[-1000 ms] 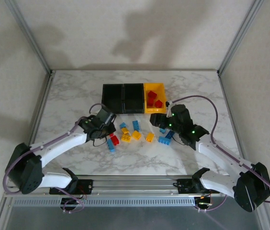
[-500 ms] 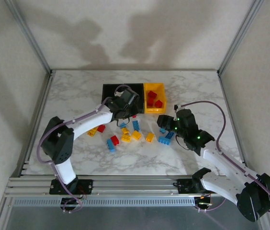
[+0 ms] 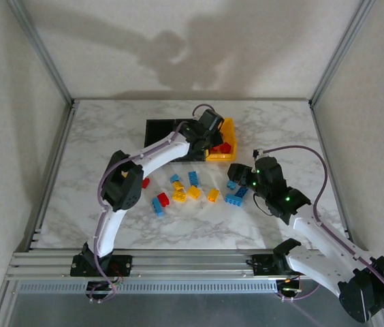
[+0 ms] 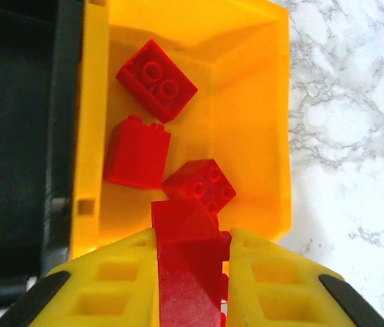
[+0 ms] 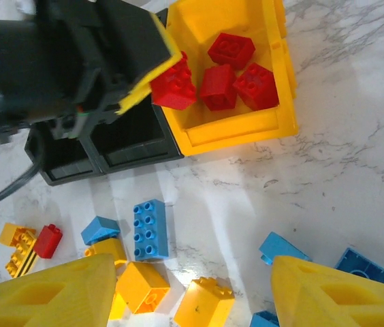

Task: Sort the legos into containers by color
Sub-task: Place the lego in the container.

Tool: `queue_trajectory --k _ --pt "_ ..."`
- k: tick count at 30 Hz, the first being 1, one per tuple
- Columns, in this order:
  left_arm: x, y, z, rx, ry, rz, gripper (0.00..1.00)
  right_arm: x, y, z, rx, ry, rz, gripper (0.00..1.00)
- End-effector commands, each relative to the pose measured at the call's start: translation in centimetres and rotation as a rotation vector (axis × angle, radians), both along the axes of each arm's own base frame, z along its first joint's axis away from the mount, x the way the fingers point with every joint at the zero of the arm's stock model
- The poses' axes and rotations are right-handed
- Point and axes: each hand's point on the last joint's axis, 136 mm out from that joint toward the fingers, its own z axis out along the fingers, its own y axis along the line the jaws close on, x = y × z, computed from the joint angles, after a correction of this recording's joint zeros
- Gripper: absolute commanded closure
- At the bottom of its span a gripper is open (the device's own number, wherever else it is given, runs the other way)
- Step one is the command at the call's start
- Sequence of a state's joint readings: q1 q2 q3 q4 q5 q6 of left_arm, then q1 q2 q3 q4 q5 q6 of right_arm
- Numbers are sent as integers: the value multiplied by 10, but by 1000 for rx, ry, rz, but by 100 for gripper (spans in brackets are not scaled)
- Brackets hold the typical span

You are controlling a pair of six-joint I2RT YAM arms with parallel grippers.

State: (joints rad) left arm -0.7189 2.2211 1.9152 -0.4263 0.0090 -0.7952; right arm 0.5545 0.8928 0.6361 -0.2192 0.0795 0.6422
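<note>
Left gripper (image 4: pixel 190 237) pinching red brick (image 4: pixel 186 286) by opposite flat sides, hanging just over one end of yellow bin (image 4: pixel 263 136). Three red bricks (image 4: pixel 137 153) lie inside the bin.

Brick likely rigid, light, smooth plastic. May slip if pinched on studs or corners, so flat side walls are best hold.

Right gripper (image 5: pixel 188 289) spread, empty, above loose blue and yellow legos (image 5: pixel 150 229) on worktop (image 5: pixel 355 170) in front of yellow bin.

Versus a second earlier: left arm swung from loose pile to yellow bin. Right arm barely shifted.
</note>
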Motion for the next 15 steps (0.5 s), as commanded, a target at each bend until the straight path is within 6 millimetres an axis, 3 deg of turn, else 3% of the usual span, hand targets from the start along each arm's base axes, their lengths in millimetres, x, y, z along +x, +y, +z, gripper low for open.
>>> queue_trajectory --k 1,6,13,15 --pt "2 -10 -8 41 21 -46 81 -2 -12 1 -15 2 -46 38" --pt "14 -23 -21 61 31 -64 79 -4 -17 3 -27 1 -59 38" --pt "21 -19 -31 103 25 -42 77 -5 -18 4 -31 -1 -60 38" --pt "21 -19 -30 103 26 -42 68 -4 -19 4 -30 -1 -62 38"
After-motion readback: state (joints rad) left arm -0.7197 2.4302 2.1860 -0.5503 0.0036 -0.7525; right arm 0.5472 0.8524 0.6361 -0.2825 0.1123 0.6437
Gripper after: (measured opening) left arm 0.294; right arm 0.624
